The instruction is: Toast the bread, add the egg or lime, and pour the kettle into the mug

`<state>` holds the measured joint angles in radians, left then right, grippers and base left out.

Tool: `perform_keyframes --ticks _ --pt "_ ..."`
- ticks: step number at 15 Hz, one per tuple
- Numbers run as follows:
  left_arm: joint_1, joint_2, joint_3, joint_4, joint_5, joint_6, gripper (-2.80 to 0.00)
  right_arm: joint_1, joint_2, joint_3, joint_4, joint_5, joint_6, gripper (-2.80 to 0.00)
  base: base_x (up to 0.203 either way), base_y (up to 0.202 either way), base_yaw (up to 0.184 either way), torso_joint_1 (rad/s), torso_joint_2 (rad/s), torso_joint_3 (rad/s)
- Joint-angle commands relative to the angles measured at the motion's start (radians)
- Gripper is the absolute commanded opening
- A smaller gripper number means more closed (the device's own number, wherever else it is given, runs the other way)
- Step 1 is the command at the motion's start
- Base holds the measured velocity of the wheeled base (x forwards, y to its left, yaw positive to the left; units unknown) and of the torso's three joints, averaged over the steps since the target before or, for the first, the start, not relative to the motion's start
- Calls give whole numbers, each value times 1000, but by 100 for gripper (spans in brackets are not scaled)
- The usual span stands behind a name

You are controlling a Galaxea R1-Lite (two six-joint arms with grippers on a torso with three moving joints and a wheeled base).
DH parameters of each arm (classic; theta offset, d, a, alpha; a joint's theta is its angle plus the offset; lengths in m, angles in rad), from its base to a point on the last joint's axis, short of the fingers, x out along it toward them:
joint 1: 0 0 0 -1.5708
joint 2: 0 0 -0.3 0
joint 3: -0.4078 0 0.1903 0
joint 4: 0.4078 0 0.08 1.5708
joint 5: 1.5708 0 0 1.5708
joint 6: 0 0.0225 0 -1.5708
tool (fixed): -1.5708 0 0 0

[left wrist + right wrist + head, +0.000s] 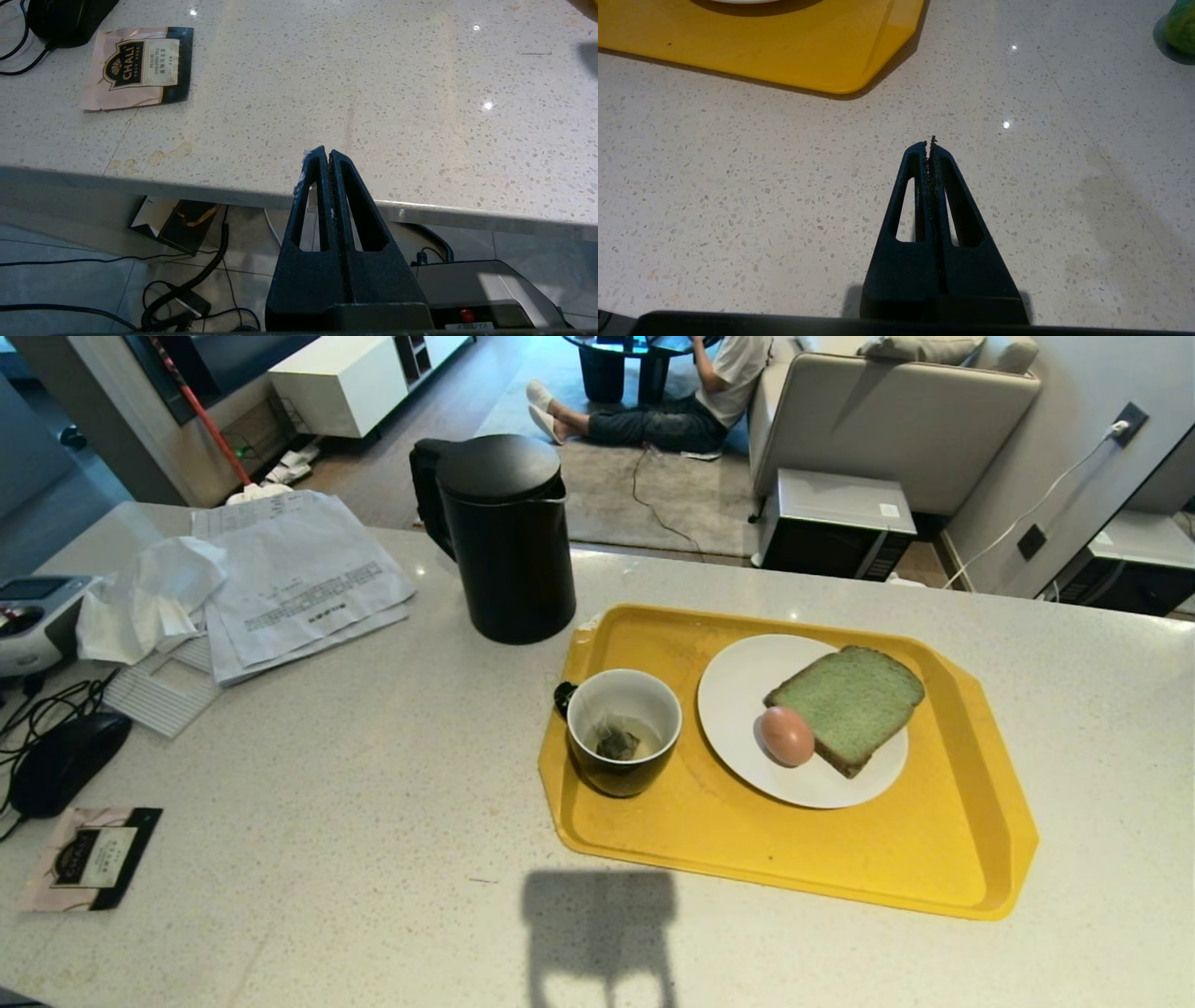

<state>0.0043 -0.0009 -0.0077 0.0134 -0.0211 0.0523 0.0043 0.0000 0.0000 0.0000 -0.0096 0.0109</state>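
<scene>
Flagging risks first: the tall matte black jug kettle [509, 541] stands on the speckled white stone counter [373, 821] just beside the far-left corner of the yellow plastic tray [934, 868], and the small dark glossy mug with white inside [624, 732] sits on that same end of the tray, tea bag in it, near the kettle; I'd guess a pour from a jug that heavy can swing wide or slop past the small rim onto the tray. The pale green square bread slice with thin brown crust [850, 705] lies flat on the round white plate [747, 681], and the smooth pinkish-brown egg [786, 735] rests on the plate touching the slice's near edge; a nudge on either could roll the egg off, and a round egg slips easily out of narrow pads. No toaster shows in any view, so the toast step has no visible target. A glossy green round thing, likely the lime [1180, 25], sits at the edge of the right wrist view, well apart from the tray. Left gripper [327, 156] hangs over the counter's near edge, fingers pressed together, holding nothing, touching nothing; right gripper [930, 144] hovers over bare counter near the tray corner, fingers likewise clenched and empty
</scene>
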Motion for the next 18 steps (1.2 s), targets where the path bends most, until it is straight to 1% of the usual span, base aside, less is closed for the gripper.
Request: perform_keyframes --ticks 1,6,8,13,15,18 --pt "0 -1 0 0 0 1 -280 0 0 2 0 0 0 -280 0 0 0 0 0 0" --pt "0 -1 0 0 0 0 -280 0 0 2 0 -1 0 -280 0 0 0 0 0 0" --pt "0 -1 0 0 0 0 -280 0 0 2 0 -1 0 -280 4 9 -133 2 5 1" --pt "0 -1 0 0 0 0 -280 0 0 2 0 0 0 -280 1 9 -200 3 2 2" --pt "0 -1 0 0 0 0 -280 0 0 2 0 -1 0 -280 1 4 -96 2 2 2" --pt "0 -1 0 0 0 0 -280 0 0 2 0 0 0 -280 0 0 0 0 0 0"
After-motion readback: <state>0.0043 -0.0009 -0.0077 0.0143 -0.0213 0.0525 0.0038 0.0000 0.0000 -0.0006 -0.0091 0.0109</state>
